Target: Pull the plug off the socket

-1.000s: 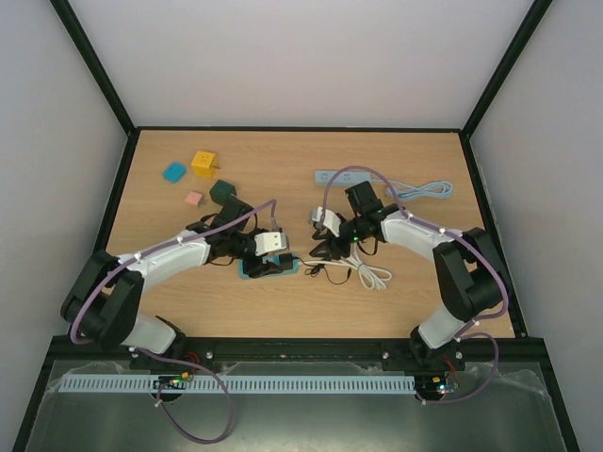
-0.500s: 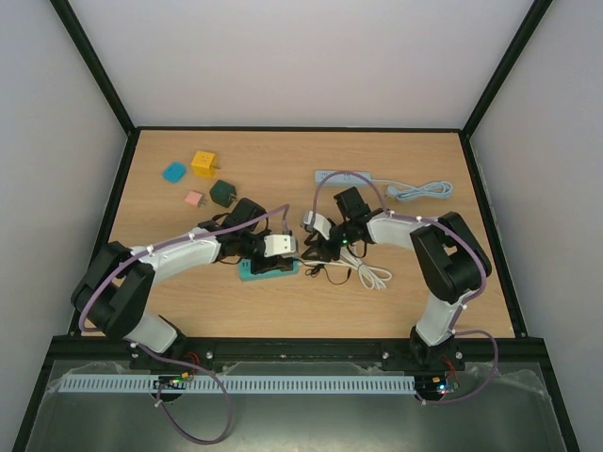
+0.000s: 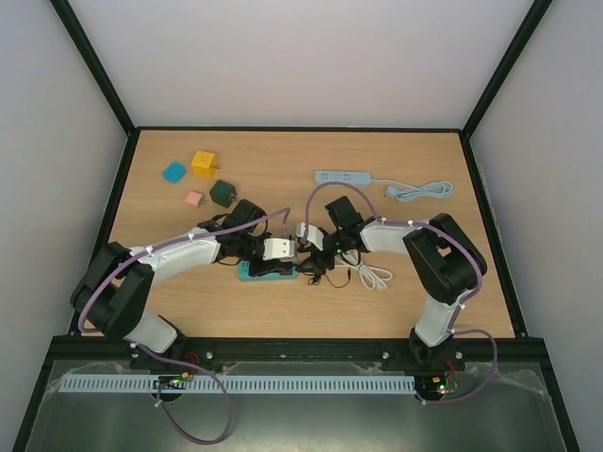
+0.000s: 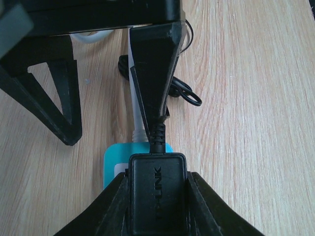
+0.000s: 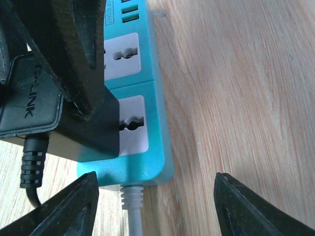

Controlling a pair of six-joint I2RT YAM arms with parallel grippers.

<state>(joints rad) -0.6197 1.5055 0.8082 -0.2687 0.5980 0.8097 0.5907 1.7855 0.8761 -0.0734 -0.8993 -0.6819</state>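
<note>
- The teal socket strip (image 5: 147,162) lies on the table (image 3: 283,151) between the 2 arms. The black plug (image 4: 157,201), marked TP-LINK, sits on the socket at the strip's end.
- The left gripper (image 4: 157,179) is clenched on the plug, 1 finger pressed to each side of it.
- The right gripper (image 5: 155,189) is spread wide just off the strip's end, its fingers either side of the strip's white cord (image 5: 130,204) and gripping nothing.
- A black cable (image 4: 184,93) loops on the wood just past the plug, beside a coiled white cable (image 3: 374,275).
- Well apart, at the far side, lie a white power strip (image 3: 341,177) and 4 small blocks (image 3: 203,162).
- The overhead view hides the plug under the 2 wrists.
- Only the right wrist view shows the strip's free sockets.
- No view shows how deep the pins sit.
</note>
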